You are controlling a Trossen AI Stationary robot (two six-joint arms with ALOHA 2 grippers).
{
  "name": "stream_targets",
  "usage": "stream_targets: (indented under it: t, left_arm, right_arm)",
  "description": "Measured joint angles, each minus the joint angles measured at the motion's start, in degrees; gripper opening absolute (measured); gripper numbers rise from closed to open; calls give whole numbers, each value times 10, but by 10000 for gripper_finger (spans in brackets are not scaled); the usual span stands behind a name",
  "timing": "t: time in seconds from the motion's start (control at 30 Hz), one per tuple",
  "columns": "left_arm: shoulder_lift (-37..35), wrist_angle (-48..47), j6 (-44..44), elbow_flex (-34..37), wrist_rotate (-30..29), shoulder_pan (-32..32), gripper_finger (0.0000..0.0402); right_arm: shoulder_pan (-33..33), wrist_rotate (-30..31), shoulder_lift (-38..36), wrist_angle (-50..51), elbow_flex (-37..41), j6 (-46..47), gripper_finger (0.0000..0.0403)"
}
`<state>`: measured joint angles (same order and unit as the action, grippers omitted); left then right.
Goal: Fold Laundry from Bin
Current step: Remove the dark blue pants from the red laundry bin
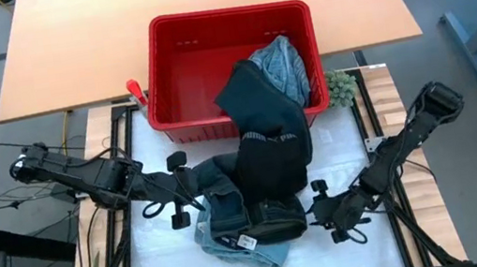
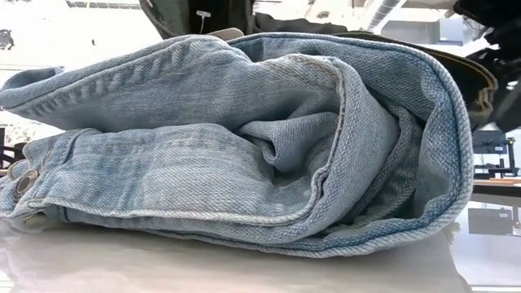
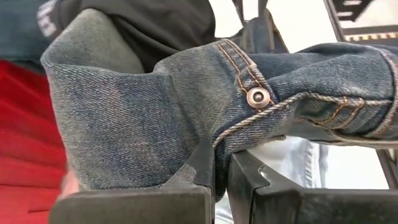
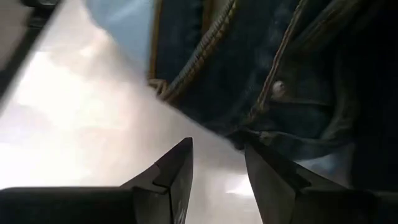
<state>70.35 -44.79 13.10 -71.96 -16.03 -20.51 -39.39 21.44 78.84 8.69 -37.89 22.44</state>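
Observation:
The red bin (image 1: 174, 67) stands at the table's far middle. In it lies a denim-blue garment (image 1: 285, 65). A black garment (image 1: 268, 143) hangs over the bin's near rim onto a pile on the white mat. The pile holds dark blue jeans (image 1: 230, 206) on top of a light blue denim piece (image 1: 241, 247) (image 2: 244, 146), which rests flat on the mat. My left gripper (image 1: 193, 193) (image 3: 214, 174) is at the pile's left side, shut on the dark jeans. My right gripper (image 1: 314, 209) (image 4: 217, 158) is open at the pile's right side. Its fingertips are just short of dark denim (image 4: 298, 74). My left gripper pinches a seamed edge of the dark jeans (image 3: 214, 142) between its two fingers, just below the waistband's metal button (image 3: 258, 98). The fingers come from the table's left, slanting down. The denim bunches up in folds ahead of the fingers. The rest of the jeans lies on the pile.
A small green fuzzy lump (image 1: 341, 88) sits by the bin's right near corner. A red-handled tool (image 1: 136, 92) lies at its left side. The white mat (image 1: 345, 146) has bare room on both sides of the pile and near the front edge.

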Motion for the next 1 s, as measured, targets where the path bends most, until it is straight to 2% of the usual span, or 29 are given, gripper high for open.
stream_targets:
  t: [0.13,0.27,0.4,0.5,0.63,0.77,0.9,1.0]
  left_arm:
    - [0,-7,-9,0,20,0,2]
    - [0,-15,-10,0,40,0,2]
    - [0,-19,-18,0,48,0,2]
    - [0,-18,-19,0,48,0,2]
    - [0,-16,-23,0,48,-1,2]
    - [0,6,-24,0,48,-7,2]
    - [0,91,-55,-1,45,-11,2]
    - [0,188,-103,-16,2,-9,2]
  right_arm:
    - [-8,62,21,2,0,-5,173]
    - [-11,74,27,2,-3,-7,173]
    - [-10,102,27,-10,-22,-53,173]
    - [-2,95,39,-19,-38,-78,165]
    - [-1,47,68,-36,-49,-58,120]
    - [-1,19,76,-41,-76,-17,37]
    - [7,29,45,21,-115,-15,31]
    - [23,57,-4,100,-168,-43,31]
